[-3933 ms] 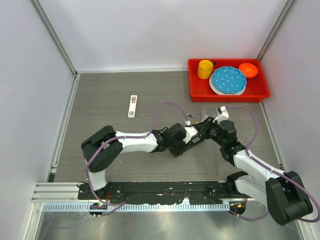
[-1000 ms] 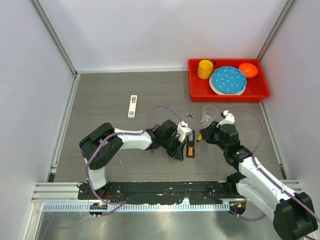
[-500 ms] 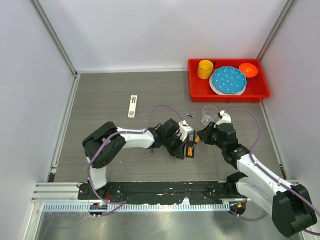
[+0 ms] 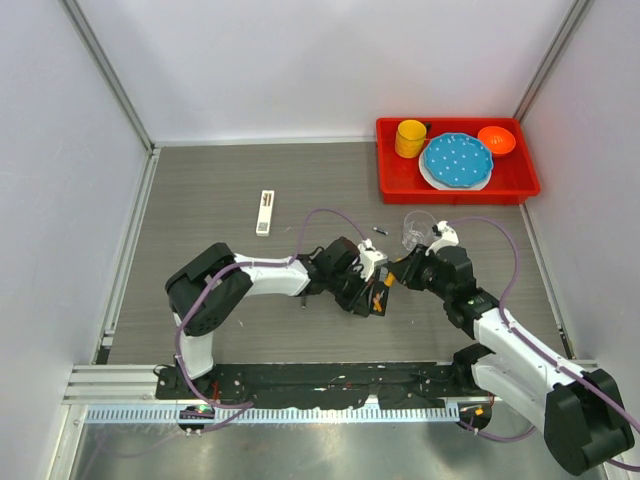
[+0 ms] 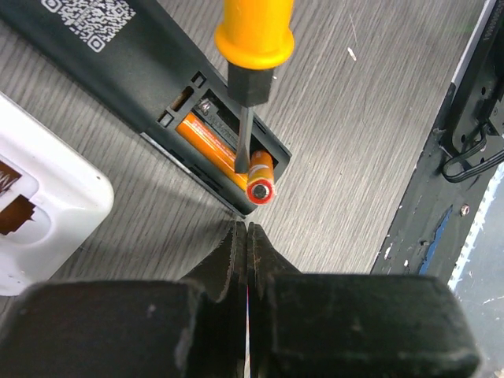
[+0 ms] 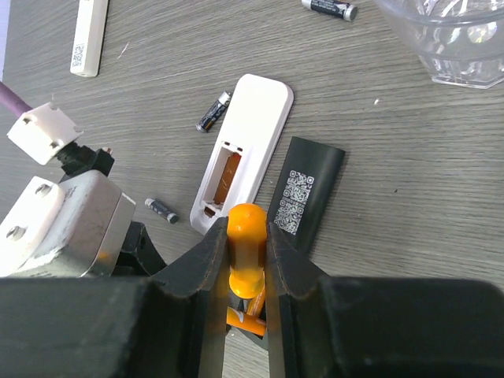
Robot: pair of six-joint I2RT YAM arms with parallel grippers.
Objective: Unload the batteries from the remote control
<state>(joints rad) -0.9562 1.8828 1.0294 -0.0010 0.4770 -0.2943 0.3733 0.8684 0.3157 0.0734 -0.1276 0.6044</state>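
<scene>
And the right gripper (image 6: 246, 240) clamps the orange-handled screwdriver (image 5: 253, 31), blade against the slim orange battery (image 5: 209, 142) in the open compartment of the black rectangular remote (image 5: 110, 47). The left gripper (image 5: 246, 235), jaws pressed together and empty, hovers just beside.

Matt grey wood-grain laminate on the table (image 5: 354, 118), finely scratched; matt black plastic on the black remote (image 5: 118, 55), with a white printed label, and smooth, faintly shiny white plastic on the white remote (image 6: 250, 134). Glossy orange wrap on the battery (image 5: 206, 142) with a bright metal end ringed in red, glossy orange plastic on the screwdriver (image 5: 253, 35) handle, dull dark metal on its shaft. Grainy matt black plastic on the left gripper (image 5: 246, 236), clear glossy plastic or glass on the bowl (image 6: 441, 47).
</scene>
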